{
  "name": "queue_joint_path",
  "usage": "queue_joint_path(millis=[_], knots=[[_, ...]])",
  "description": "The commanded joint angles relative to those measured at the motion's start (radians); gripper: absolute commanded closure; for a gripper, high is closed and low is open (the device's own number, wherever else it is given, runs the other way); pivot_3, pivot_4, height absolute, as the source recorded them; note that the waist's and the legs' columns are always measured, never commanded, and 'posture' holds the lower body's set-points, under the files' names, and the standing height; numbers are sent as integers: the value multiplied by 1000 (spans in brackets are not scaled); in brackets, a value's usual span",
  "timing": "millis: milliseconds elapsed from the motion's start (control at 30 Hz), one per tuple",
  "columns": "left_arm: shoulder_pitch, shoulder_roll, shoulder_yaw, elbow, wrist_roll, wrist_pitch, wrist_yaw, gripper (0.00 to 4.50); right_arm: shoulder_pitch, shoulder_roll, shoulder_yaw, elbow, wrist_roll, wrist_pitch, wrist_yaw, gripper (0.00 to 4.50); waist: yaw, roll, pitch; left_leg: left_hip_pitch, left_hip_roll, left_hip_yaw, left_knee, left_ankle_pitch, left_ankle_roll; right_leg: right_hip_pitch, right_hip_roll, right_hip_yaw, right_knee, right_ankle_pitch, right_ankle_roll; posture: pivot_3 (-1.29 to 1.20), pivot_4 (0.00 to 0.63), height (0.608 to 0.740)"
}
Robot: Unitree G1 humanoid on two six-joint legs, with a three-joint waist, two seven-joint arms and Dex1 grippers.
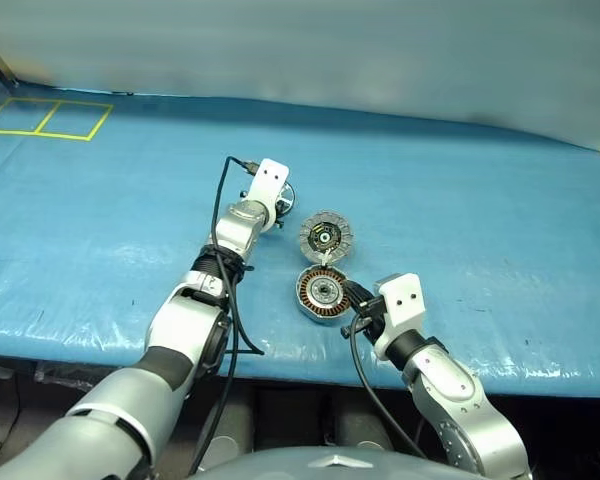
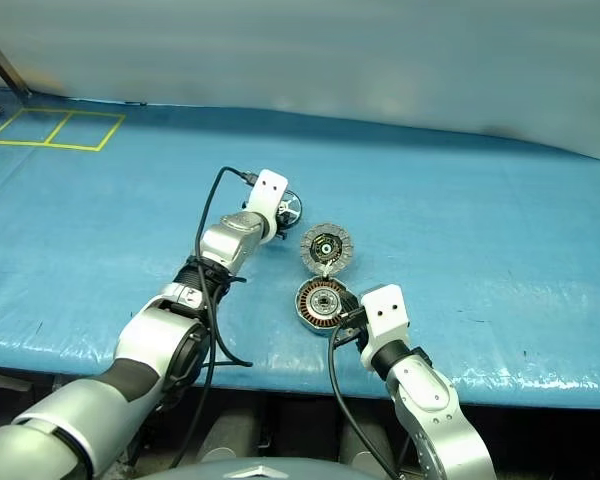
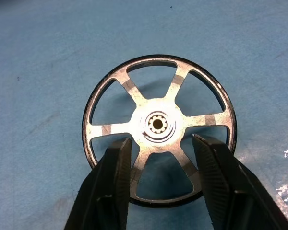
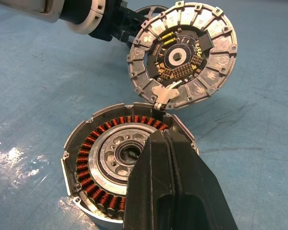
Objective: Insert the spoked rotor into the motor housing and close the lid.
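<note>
The spoked rotor (image 3: 158, 91), a flat silver wheel with a dark rim, lies on the blue cover left of the lid. My left gripper (image 3: 161, 141) is at its near side, across the two nearest spokes; whether it grips them is unclear. The motor housing (image 1: 322, 293) sits open, showing copper windings (image 4: 89, 163) around a silver hub. Its lid (image 1: 326, 237) is swung back on the far side, its inner face with pale segments and dark centre (image 4: 180, 57) exposed. My right gripper (image 4: 164, 134) is shut and empty, its tip over the housing's near right edge.
The blue sheet-covered table (image 1: 480, 220) stretches wide on all sides. Yellow tape squares (image 1: 45, 118) mark its far left corner. The table's front edge (image 1: 540, 375) runs just behind my right arm. A black cable (image 1: 220, 200) loops along my left forearm.
</note>
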Motion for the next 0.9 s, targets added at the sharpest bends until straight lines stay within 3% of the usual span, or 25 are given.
queue_joint_path(millis=[33,533,900], knots=[[-10,-7,-4,3,2,6,-1,3377,-8,5,-2,-22,0,-23,-2,4500,-1,0,0,0,0,0,0,0,0,0,0,0,0,0,0,0,150,740],[14,31,-3,-41,0,-11,-43,3380,-22,6,3,-8,-3,-29,-1,4500,-1,0,0,0,0,0,0,0,0,0,0,0,0,0,0,0,150,740],[127,218,59,-376,-61,-23,-176,3536,-11,-4,-25,-7,7,-89,21,4500,-5,0,0,-2,3,0,-2,0,0,-3,0,0,0,3,-5,0,150,740]])
